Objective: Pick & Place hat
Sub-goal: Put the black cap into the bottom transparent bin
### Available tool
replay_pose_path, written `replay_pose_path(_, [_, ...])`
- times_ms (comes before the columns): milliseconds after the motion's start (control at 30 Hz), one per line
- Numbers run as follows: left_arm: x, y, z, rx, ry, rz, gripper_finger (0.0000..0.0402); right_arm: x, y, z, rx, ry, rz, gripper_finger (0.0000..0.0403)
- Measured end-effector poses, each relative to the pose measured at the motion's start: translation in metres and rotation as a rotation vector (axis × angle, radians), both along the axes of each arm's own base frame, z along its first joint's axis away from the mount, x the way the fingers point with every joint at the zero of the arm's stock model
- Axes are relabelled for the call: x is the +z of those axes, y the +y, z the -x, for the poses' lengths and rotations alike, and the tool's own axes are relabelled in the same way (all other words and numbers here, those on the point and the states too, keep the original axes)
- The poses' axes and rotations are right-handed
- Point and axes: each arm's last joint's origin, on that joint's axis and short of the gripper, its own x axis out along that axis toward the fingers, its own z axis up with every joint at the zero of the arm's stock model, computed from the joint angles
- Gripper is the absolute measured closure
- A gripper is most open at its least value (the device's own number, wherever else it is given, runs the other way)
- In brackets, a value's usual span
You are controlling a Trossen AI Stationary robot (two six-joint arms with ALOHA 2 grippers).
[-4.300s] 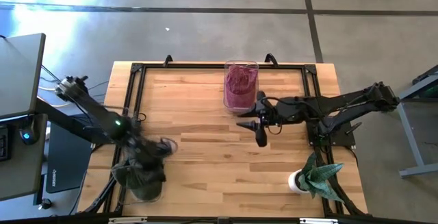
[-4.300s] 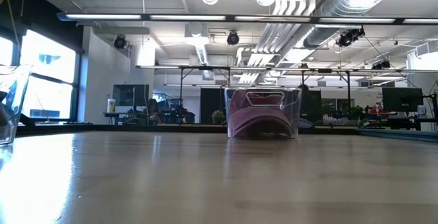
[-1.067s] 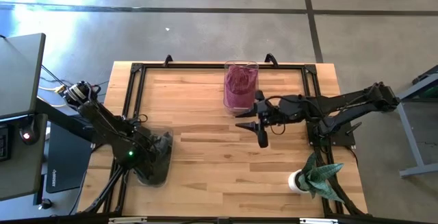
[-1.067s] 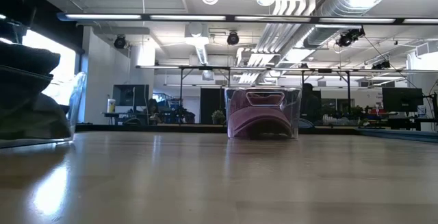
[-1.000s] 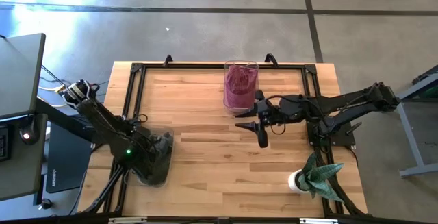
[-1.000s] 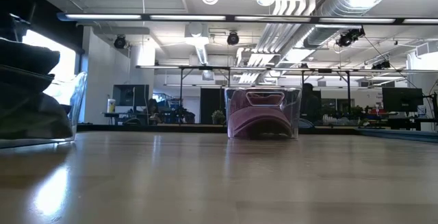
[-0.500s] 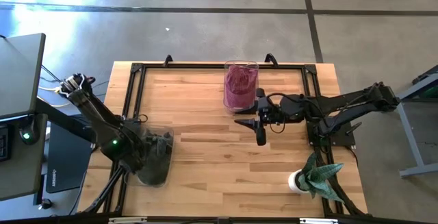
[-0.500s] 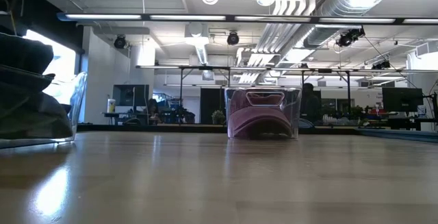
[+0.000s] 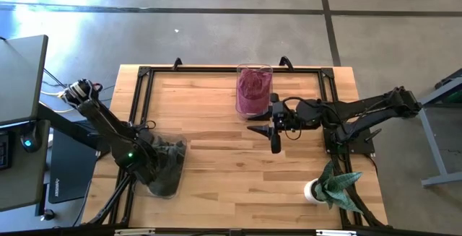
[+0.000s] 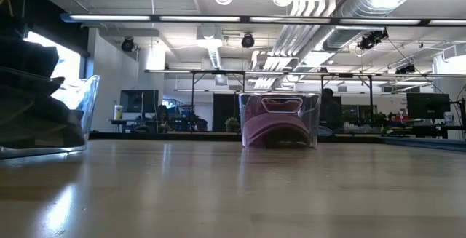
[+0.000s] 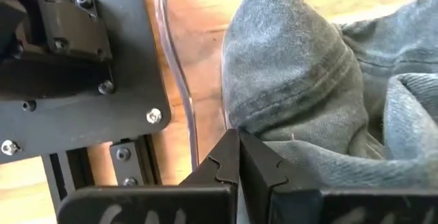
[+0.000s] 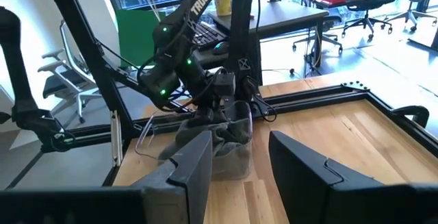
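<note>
Two hats: grey hat [image 9: 167, 165] pressed by shut, empty left pincer [image 11: 238, 157]; maroon hat [image 9: 253, 90] binned; right pincer [image 12: 239, 157] parted, empty.

A maroon hat [image 10: 271, 125] sits inside a clear bin [image 10: 312, 118].

Grey denim hat [image 9: 167, 165], faded, crumpled, stitched seams showing, inside clear plastic bin [image 9: 175, 143] at table's front-left edge; folds bunched against bin wall. Maroon hat [image 9: 251, 89] inside second clear bin [image 9: 254, 68] at table's far middle, well apart from grey one; brim faces low camera.
</note>
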Motion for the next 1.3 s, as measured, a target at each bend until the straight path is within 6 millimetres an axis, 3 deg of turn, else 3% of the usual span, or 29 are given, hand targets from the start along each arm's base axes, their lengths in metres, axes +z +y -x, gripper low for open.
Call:
replay_pose_path(167, [-0.005,-0.002,-0.002,0.002,0.023,-0.023,0.0401,0.0,0.0,0.0,-0.004,0.0,0.0,0.0261])
replay_pose_path(300, [0.006,-0.006,-0.005,0.006,-0.004,0.003,0.0401,0.0,0.0,0.0,-0.005,-0.003,-0.007,0.0261])
replay_pose_path(667, [0.087,-0.008,-0.005,-0.03,-0.023,0.113,0.0401,0.0,0.0,0.0,-0.015,-0.004,0.003,0.0261])
replay_pose_path(800, [0.121,-0.016,-0.015,-0.12,-0.225,0.173,0.0401,0.0,0.0,0.0,-0.013,-0.004,0.013,0.0261])
replay_pose_path(900, [0.134,-0.025,-0.028,-0.237,-0.438,0.175,0.0401,0.0,0.0,0.0,-0.008,-0.003,0.027,0.0261])
replay_pose_path(1033, [0.127,-0.031,-0.047,-0.303,-0.493,0.153,0.0401,0.0,0.0,0.0,-0.006,-0.001,0.027,0.0261])
replay_pose_path(1300, [0.078,-0.023,-0.088,-0.181,-0.326,0.028,0.0401,-0.002,0.001,0.0,0.04,0.024,0.024,0.0261])
